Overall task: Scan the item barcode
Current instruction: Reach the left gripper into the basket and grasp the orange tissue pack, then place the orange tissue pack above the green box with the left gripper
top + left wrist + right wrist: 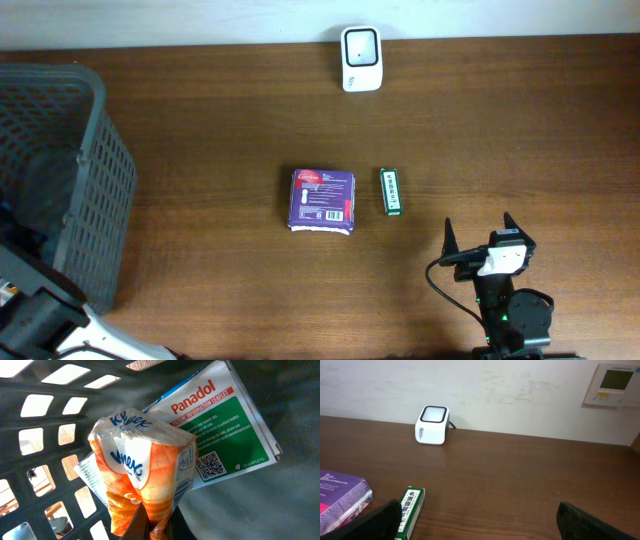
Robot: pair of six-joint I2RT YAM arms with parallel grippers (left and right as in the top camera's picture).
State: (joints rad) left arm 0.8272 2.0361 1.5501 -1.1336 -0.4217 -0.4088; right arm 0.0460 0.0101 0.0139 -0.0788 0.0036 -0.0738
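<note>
Left tool (152, 527), mostly hidden, pinches tissue pack (145, 470) inside basket (50, 435).

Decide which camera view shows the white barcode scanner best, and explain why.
The right wrist view: the white barcode scanner appears largest there, side-on, with its top window and front lettering visible. The overhead view shows the scanner small, from straight above. The left wrist view looks into the basket and misses it.
</note>
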